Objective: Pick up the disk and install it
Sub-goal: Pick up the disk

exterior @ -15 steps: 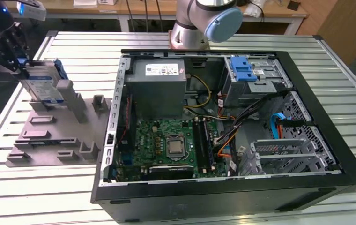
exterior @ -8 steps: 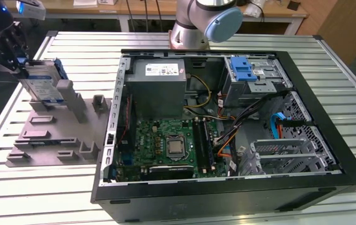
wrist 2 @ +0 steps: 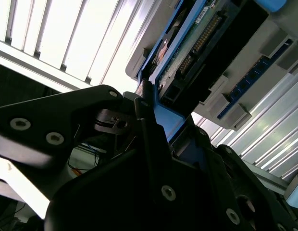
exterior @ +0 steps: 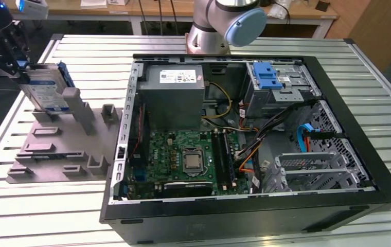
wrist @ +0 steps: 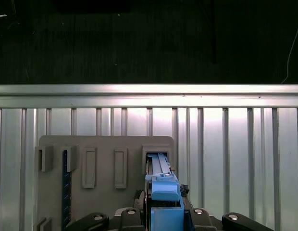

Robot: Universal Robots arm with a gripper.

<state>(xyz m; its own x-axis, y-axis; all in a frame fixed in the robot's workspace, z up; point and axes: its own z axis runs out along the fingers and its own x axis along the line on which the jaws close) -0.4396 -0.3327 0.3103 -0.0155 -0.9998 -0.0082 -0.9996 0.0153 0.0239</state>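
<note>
Your gripper (exterior: 22, 66) pinches the disk (exterior: 47, 90) upright at the grey holder (exterior: 51, 149), on the exterior view's left, apart from the open computer case (exterior: 360, 128). The second wrist view shows fingers (wrist 2: 146, 118) clamped on its blue bracket (wrist 2: 168, 122).

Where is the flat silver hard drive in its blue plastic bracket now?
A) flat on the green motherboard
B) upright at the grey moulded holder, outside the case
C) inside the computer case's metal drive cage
B: the silver, blue-framed disk stands on edge at the grey moulded holder, held at its top by the black gripper.
</note>
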